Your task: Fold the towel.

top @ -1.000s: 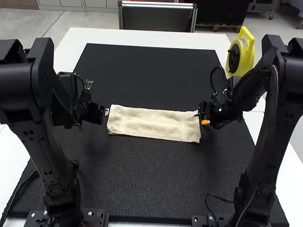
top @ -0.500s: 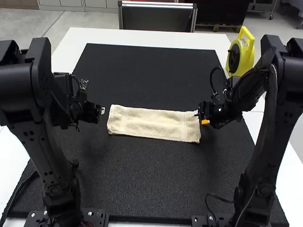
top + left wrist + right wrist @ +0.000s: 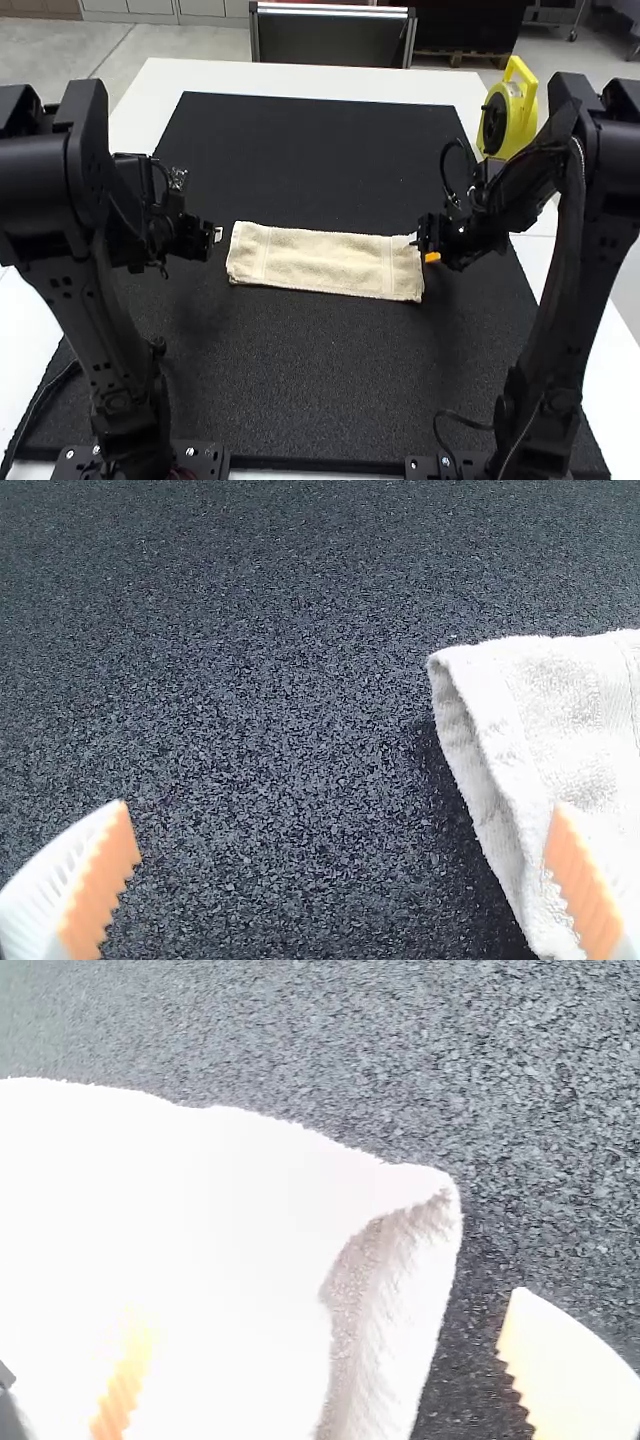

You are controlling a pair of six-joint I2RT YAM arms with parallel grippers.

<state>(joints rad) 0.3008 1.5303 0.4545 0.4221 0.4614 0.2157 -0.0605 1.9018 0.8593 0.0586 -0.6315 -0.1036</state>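
Fingers of the left gripper point(image 3: 216, 236) are released, with a wide space between their orange pads point(image 3: 105, 880). Fingers of the right gripper point(image 3: 416, 248) are also parted, and the corner of the towel point(image 3: 325, 262) appears between them in the right wrist view. Neither pair is clenched on the cloth.

The towel lies flat on the black mat point(image 3: 330, 370), folded to a long, narrow strip which goes across between the 2 grippers. Its left end is near the left gripper, but apart from it. Its right end is just beside the right gripper; whether a finger touches the cloth there, I cannot tell. In the left wrist view, 1 finger overlaps the towel, and in the right wrist view also 1 finger does so, its tip hard to separate from the pale cloth.

Of the right gripper, the high view shows the fingertips small and partly covered by the gripper body. How many layers the towel has, I cannot count.

The high view gives the whole strip, with a woven band close to each end; each wrist view cuts the towel off. The left wrist view lets me see a gap under the upper layer at the end, and the right wrist view shows the corner opening with its inner side, details too small in the high view.
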